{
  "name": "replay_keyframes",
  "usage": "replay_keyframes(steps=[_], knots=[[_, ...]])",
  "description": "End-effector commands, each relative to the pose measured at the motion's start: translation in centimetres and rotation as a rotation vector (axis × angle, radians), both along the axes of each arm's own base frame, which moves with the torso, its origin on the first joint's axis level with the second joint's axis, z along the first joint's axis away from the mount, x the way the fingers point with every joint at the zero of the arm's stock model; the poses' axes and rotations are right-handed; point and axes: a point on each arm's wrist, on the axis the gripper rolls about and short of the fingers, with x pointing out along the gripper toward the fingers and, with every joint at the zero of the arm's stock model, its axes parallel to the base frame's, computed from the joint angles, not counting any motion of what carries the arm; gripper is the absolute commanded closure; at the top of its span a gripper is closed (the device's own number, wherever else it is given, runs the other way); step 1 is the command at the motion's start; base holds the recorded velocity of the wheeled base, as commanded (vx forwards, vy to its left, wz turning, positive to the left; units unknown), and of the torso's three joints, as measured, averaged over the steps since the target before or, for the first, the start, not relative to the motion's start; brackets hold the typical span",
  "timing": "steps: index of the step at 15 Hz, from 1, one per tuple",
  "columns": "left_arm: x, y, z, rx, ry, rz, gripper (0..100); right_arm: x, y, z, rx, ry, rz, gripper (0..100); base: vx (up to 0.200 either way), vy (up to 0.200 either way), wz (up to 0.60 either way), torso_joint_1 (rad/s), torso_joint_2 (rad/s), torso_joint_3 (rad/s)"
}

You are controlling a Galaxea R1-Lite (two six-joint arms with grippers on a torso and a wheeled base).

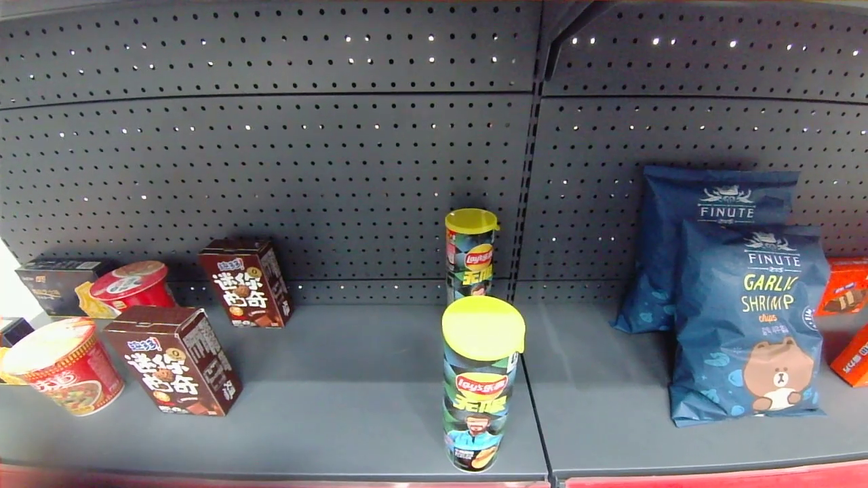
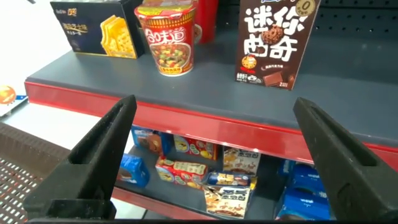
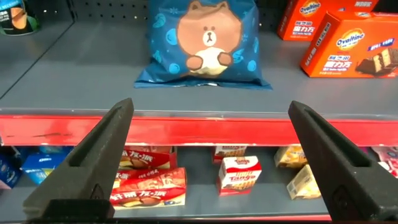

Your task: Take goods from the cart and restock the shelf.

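Two chip cans [image 1: 483, 383], two blue bags [image 1: 746, 325], two cups [image 1: 61, 366]

The grey shelf [image 1: 352, 379] carries a front chip can [image 1: 481, 383] at 6 o'clock, with a rear chip can [image 1: 470, 254] upright straight behind it. Toward 9 o'clock stand two brown boxes [image 1: 175, 359], two red noodle cups [image 1: 62, 366] and a black box [image 1: 61, 285]. Toward 3 o'clock stand two blue snack bags [image 1: 746, 325], with orange boxes [image 1: 844, 288] just beside them.

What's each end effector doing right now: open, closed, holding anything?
Left end effector: open, holding nothing.
Right end effector: open, holding nothing.
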Motion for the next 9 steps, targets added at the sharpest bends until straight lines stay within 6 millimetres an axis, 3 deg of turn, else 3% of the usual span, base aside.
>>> replay_keyframes(steps=[1,9], knots=[[0.02,0.0,0.01,0.0,0.002,0.001,0,0.02,0.0,0.01,0.001,0.002,0.0,0,0.0,0.0,0.0,0.0,0.0,0.0],[0.02,0.0,0.01,0.0,0.002,0.001,0,0.01,0.01,0.02,0.009,0.003,0.004,0,0.0,0.0,0.0,0.0,0.0,0.0]])
